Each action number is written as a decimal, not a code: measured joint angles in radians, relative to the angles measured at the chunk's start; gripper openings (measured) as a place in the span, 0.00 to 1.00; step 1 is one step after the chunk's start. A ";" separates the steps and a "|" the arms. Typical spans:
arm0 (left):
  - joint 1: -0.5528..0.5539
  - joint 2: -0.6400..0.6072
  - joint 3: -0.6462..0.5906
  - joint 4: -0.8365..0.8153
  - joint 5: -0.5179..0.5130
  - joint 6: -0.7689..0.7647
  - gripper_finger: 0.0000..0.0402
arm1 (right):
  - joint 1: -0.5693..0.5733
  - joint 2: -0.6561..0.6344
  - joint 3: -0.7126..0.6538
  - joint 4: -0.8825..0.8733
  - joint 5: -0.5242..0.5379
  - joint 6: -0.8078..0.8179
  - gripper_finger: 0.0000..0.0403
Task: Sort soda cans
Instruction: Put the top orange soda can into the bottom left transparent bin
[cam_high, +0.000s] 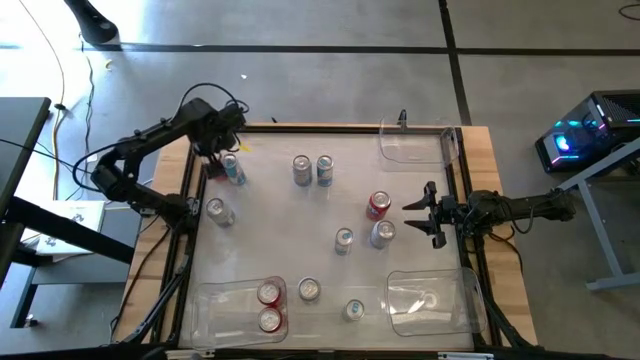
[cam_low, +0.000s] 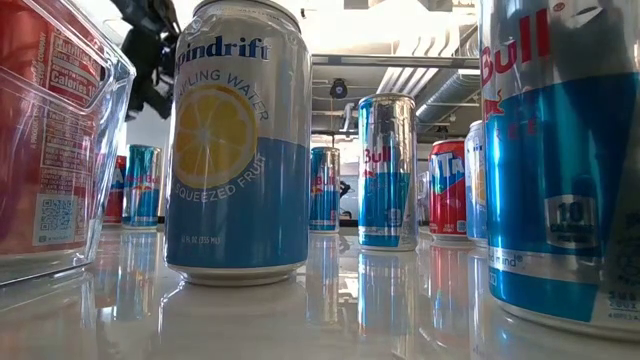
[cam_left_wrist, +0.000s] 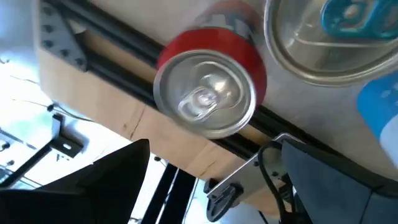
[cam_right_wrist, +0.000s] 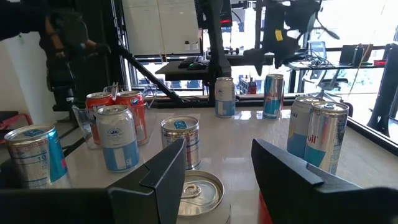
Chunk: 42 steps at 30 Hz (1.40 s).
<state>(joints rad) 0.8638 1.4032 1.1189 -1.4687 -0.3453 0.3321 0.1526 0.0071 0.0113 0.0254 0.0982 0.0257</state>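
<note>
Sorted so far: you have two red cans (cam_high: 269, 306) inside the near-left bin (cam_high: 215, 303) — nothing else is binned.
Empty bins: the near-right bin (cam_high: 462, 300) and the far bin (cam_high: 447, 143) hold no cans that I can see.
Loose cans: about ten stand on the desk (cam_high: 280, 215) beyond the near-left bin; one red can (cam_high: 378, 206) and a silver can (cam_high: 383, 234) sit toward the near-right bin.
Progress: early, by my judgement — most of the sort remains.
Left hand (cam_high: 215, 155): at the desk's far-left corner, fingers spread wide, empty, over a red can (cam_left_wrist: 211, 87) and a blue can (cam_high: 235, 171).
Right hand (cam_high: 420, 212): just beside the silver can, fingers apart, holding nothing.
Hard to read: can colours from above; in the low view, nearer cans block those behind.
</note>
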 joint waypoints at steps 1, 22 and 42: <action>0.000 0.000 -0.017 0.021 0.000 0.013 0.90 | 0.000 0.000 0.000 0.000 0.000 0.000 0.44; 0.000 -0.001 -0.189 0.247 -0.023 0.062 0.88 | 0.000 0.000 0.000 0.000 0.000 0.000 0.44; -0.001 -0.064 -0.095 0.082 -0.017 0.015 0.70 | 0.000 0.000 0.000 0.000 0.000 0.000 0.44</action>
<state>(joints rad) 0.8631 1.3391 1.0240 -1.3867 -0.3622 0.3470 0.1524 0.0071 0.0113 0.0254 0.0986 0.0257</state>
